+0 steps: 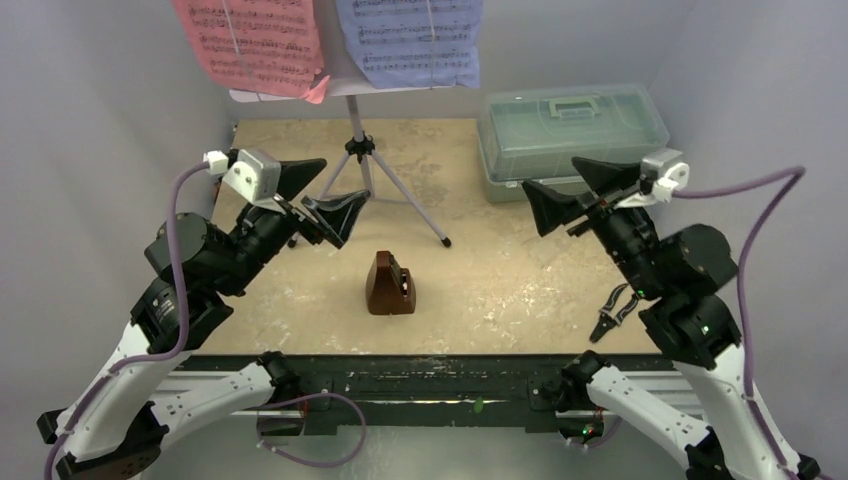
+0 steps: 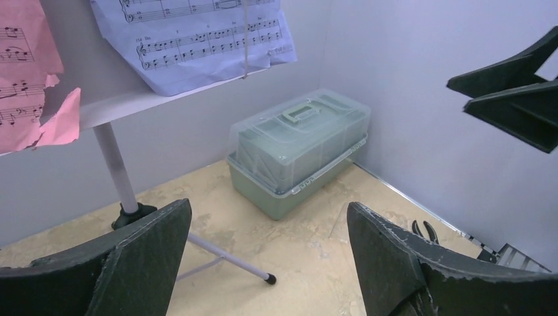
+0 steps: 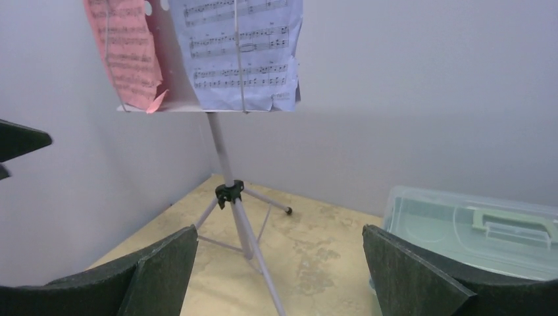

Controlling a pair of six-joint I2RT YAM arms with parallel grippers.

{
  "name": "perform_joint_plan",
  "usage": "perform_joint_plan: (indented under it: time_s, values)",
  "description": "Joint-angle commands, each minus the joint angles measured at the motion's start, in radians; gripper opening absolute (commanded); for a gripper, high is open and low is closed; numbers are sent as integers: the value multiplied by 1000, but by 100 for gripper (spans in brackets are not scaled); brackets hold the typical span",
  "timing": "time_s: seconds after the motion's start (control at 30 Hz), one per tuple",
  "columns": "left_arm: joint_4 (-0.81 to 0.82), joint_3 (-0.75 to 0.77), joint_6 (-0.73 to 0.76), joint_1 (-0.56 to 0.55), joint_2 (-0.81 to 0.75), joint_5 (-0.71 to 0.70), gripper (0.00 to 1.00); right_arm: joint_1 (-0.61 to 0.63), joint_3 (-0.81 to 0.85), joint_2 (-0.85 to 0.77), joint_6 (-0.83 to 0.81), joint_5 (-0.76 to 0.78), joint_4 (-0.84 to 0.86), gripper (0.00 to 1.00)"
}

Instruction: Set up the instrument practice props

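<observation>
From where I stand, the lavender music stand (image 1: 352, 108) is upright on its thin tripod legs at the back of the counter (image 1: 500, 280), a little left of the middle. The pink music sheet (image 1: 255, 45) rests on the left of its tray and the pale-blue music sheet (image 1: 410, 40) on the right (the pink one's lower corner looks crumpled). In front of the stand, about mid-counter and between the two arms, sits the small brown metronome (image 1: 390, 285), with nothing touching it. The left end effector (image 1: 335, 195) hangs above the counter near the stand's legs, its fingers spread wide around nothing. The right end effector (image 1: 555, 190) is likewise spread and empty, raised just in front of the translucent green lidded box (image 1: 570, 135) in the back right corner. A pair of small black pliers (image 1: 612, 312) lies by the right arm near the counter's front edge.
</observation>
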Motion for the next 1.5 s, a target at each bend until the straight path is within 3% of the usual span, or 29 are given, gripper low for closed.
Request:
perform_joint_plan:
  time_s: [0.0,0.07,0.23,0.47,0.7,1.03,1.3,1.4,1.47]
  values:
    - [3,-13,19,-1,30,9,88,0,-96,-21,7,-28,-8,99]
    - [11,-62,-16,-2,22,4,88,0,-185,32,77,-146,35,99]
    - [11,-154,-94,0,5,4,88,0,-403,184,292,-459,328,99]
    - [-16,-211,-119,-1,28,31,87,16,-521,481,513,-629,623,84]
    - [-21,-230,-108,0,28,43,87,113,-494,635,521,-596,711,83]
    - [-35,-230,-101,-1,25,43,87,184,-524,698,488,-619,706,79]
    - [-47,-225,-100,-1,15,38,86,229,-623,547,374,-588,586,77]
    - [-46,-216,-98,-1,21,30,86,228,-555,435,305,-466,438,83]
    - [-39,-205,-94,-1,22,10,86,208,-464,358,270,-298,327,92]
